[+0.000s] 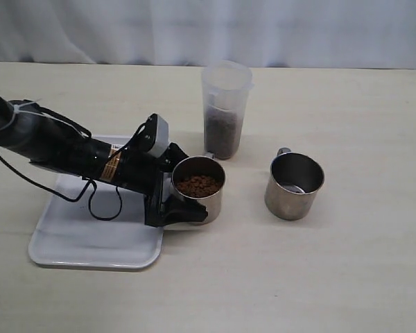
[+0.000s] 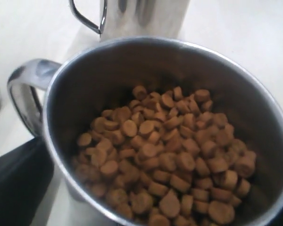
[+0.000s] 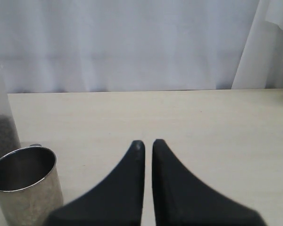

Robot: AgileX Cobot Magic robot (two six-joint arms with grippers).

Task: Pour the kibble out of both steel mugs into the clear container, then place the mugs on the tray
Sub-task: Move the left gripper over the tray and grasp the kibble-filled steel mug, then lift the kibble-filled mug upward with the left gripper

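A steel mug (image 1: 206,201) holding kibble (image 1: 199,185) stands just off the tray's (image 1: 90,243) right edge. My left gripper (image 1: 187,186) reaches across the tray and is shut on this mug, one finger on each side. The left wrist view looks down into the mug (image 2: 108,61) at its kibble (image 2: 170,155), with one dark finger (image 2: 14,183) beside the wall. The other steel mug (image 1: 295,186) (image 3: 23,188) stands empty to the right. Behind them the clear container (image 1: 225,111) is partly filled with kibble. My right gripper (image 3: 147,142) is shut, holding nothing, and hidden from the exterior view.
A white curtain (image 1: 208,28) hangs along the table's far edge. The left arm and its black cable (image 1: 104,208) lie over the tray. Bare tabletop (image 1: 298,277) stretches in front of and to the right of the mugs.
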